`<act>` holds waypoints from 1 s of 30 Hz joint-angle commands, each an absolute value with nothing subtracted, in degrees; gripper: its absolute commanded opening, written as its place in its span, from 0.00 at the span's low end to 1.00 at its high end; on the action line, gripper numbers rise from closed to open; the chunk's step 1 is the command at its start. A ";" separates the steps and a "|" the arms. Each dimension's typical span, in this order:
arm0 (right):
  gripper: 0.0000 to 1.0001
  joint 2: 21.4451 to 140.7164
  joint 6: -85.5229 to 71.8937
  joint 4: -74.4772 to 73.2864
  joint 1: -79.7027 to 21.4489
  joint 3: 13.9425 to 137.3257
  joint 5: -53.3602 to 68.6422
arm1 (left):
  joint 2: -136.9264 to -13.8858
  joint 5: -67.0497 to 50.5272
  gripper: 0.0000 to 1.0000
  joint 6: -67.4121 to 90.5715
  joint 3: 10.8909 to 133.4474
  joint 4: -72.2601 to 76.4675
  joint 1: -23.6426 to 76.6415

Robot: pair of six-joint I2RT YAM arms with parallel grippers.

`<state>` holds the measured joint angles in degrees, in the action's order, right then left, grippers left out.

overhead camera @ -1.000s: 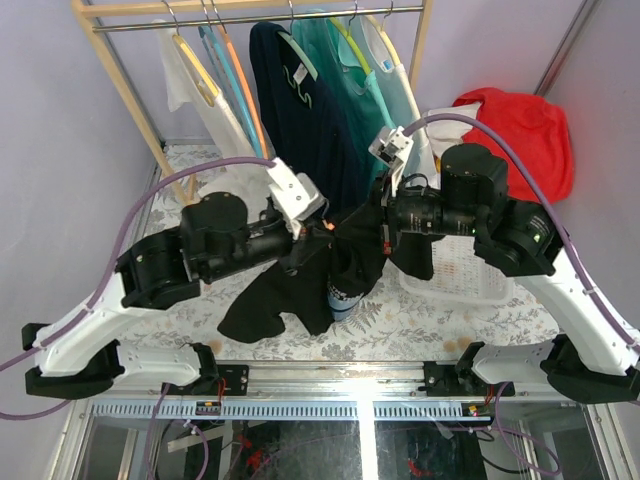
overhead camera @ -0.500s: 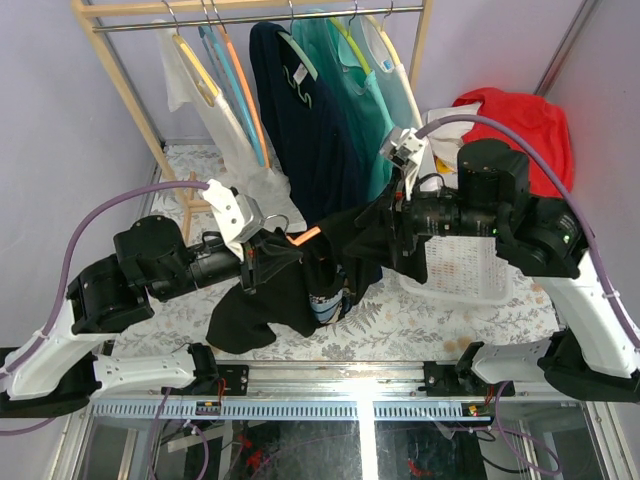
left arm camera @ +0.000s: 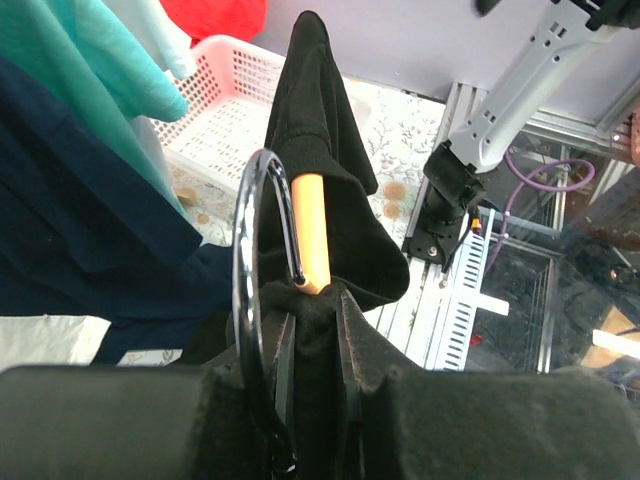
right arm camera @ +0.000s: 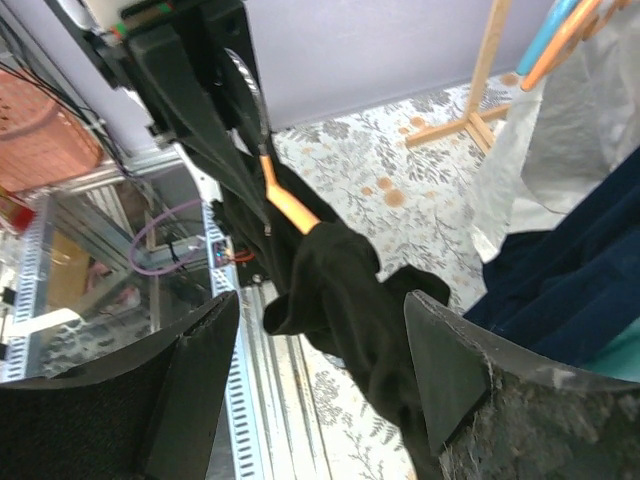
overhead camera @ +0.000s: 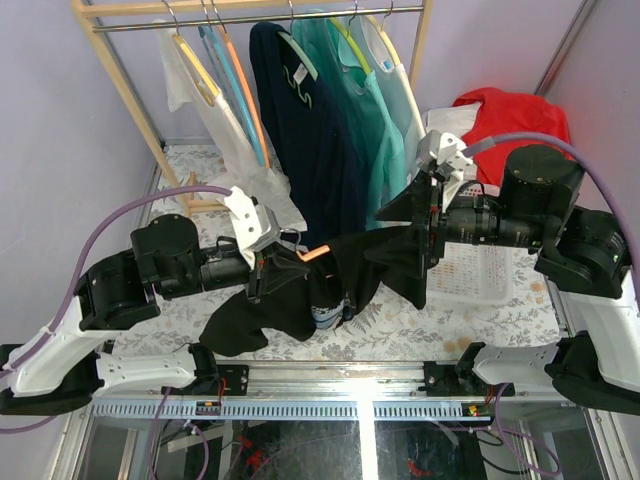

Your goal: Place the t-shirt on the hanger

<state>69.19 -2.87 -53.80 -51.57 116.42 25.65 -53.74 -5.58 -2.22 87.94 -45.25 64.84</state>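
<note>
My left gripper (overhead camera: 262, 272) is clenched on the hanger (overhead camera: 314, 253) near its neck, with black cloth bunched there too. The t-shirt (overhead camera: 285, 305) hangs over 1 orange arm above the worktop (overhead camera: 400, 320). 1 end sags toward the worktop and the other reaches toward my right gripper (overhead camera: 422, 235), whose jaws stand wide apart, grasping nothing. I judge that at most 1 shoulder is seated. I'd take the collar edge with the right, not a sleeve, then draw it over the hanger's other arm, which I can't see, holding the left level.
</note>
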 commanded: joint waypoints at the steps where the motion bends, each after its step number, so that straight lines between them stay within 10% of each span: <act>1: 0.74 69.98 1.57 -54.22 -51.79 113.47 22.42 | -54.46 -10.96 0.00 -2.51 91.24 -43.91 64.87; 24: 0.73 65.49 3.33 -50.87 -51.85 99.25 31.38 | -58.71 -16.39 0.00 -3.50 94.19 -46.39 64.95; 30: 0.29 64.95 3.30 -49.28 -51.90 97.90 31.63 | -59.35 -14.14 0.00 -3.12 94.17 -45.56 64.87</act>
